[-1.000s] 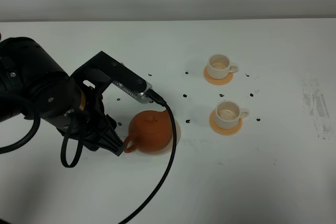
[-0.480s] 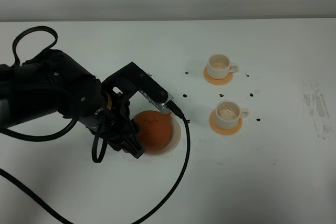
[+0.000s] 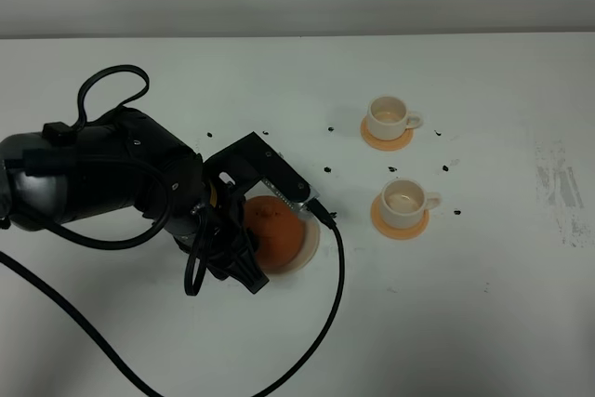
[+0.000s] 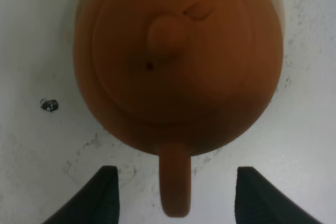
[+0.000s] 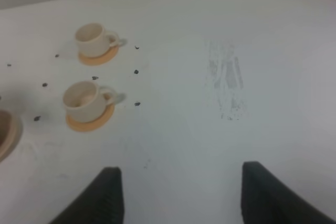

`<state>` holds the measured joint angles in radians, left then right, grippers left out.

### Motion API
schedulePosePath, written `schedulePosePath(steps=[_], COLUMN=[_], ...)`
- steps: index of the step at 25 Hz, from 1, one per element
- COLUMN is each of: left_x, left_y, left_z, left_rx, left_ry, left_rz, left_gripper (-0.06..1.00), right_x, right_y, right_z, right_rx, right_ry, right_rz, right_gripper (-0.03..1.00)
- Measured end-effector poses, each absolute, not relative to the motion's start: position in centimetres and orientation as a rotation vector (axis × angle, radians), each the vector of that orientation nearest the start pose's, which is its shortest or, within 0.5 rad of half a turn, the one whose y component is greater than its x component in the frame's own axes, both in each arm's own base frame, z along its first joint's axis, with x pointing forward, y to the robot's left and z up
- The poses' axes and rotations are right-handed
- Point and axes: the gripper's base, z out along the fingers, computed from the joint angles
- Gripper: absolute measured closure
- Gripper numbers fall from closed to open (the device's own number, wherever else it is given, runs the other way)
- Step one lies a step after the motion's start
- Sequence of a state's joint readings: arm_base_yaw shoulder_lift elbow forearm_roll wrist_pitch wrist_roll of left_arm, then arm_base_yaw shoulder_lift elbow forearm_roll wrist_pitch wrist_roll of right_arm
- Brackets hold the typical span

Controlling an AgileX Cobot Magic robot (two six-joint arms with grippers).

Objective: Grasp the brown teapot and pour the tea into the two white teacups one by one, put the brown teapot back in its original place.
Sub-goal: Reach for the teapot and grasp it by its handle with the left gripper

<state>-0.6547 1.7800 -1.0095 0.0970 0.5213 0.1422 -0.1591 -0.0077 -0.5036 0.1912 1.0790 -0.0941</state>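
Left claw [image 4: 176, 174] stands apart, astride the loop handle [image 4: 174, 195] of the squat terracotta clay teapot [image 4: 178, 61], which is likely heavy, smooth and brittle: pinch that handle squarely.

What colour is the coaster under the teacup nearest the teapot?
Orange; the coaster shows best in the right wrist view.

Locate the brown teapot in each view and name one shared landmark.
Exterior high: brown teapot left of centre, partly under the left arm.
Left wrist: teapot fills most of the frame, lid knob near centre.
Right wrist: only a brownish sliver at the frame edge, likely it.
Landmark: the beige disc under it.
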Motion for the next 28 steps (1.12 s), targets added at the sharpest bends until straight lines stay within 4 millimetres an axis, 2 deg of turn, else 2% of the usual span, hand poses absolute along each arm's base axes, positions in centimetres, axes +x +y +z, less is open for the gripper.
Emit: schedulePosePath(steps=[8,14,19,23,28], left_x=[27.3,27.3,27.2,27.2,27.2], left_y=[-20.5,-20.6,-20.5,-20.4,-20.4], left_z=[15.6,15.4,15.1,14.9,14.9], left_rx=[1.16,1.153,1.162,1.169,1.184], left_ry=[2.5,2.508,2.53,2.543,2.534], left_rz=[-0.061,-0.069,-0.06,-0.052,-0.049], left_gripper=[0.43,0.49,0.61,0.83,0.82], right_x=[-0.6,-0.6,-0.6,-0.6,-0.6], right_y=[1.6,1.6,1.6,1.6,1.6], right_z=[27.8,27.8,27.8,27.8,27.8], right_rx=[0.054,0.054,0.054,0.054,0.054], right_ry=[2.036,2.036,2.036,2.036,2.036], right_rz=[0.07,0.07,0.07,0.07,0.07], right_gripper=[0.46,0.46,0.46,0.46,0.46])
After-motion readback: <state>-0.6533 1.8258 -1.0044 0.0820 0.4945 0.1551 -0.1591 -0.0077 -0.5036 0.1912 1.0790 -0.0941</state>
